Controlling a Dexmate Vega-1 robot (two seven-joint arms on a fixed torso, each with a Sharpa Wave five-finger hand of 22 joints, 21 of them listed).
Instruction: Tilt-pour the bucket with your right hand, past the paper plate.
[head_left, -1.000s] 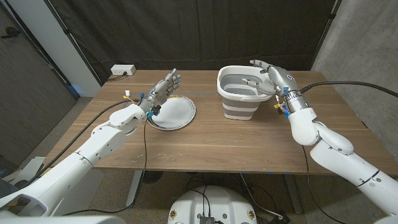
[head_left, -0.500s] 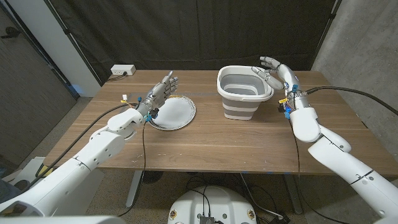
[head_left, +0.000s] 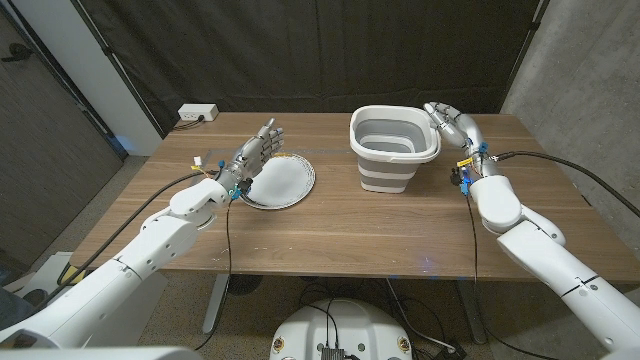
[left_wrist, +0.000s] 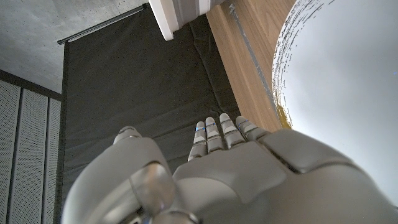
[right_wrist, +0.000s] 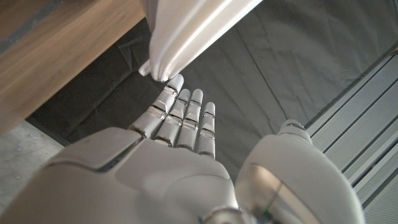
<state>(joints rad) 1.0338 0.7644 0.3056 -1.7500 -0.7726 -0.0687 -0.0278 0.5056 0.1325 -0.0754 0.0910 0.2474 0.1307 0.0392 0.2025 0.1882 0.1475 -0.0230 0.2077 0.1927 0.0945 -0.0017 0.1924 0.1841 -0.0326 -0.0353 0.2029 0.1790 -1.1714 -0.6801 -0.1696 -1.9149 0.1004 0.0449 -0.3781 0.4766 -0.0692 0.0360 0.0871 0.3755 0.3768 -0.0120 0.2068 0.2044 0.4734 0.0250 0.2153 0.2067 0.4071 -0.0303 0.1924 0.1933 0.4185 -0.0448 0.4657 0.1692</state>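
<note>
A white and grey collapsible bucket (head_left: 392, 146) stands upright at the back of the wooden table, right of centre. Its white rim (right_wrist: 186, 34) also appears in the right wrist view. My right hand (head_left: 450, 127) hovers just right of the bucket's rim, fingers together and slightly curled, holding nothing. A white paper plate (head_left: 279, 182) lies left of the bucket and looks empty; its surface (left_wrist: 348, 93) shows large in the left wrist view. My left hand (head_left: 255, 150) is raised over the plate's left edge, fingers extended, gripping nothing.
A white power box (head_left: 197, 113) sits at the table's back left corner. A dark curtain (head_left: 300, 50) hangs behind the table. Bare wood (head_left: 350, 225) stretches across the front half of the table.
My right hand has drawn back from over the bucket's rim to its right side. The bucket stays upright in place. My left hand has barely shifted.
</note>
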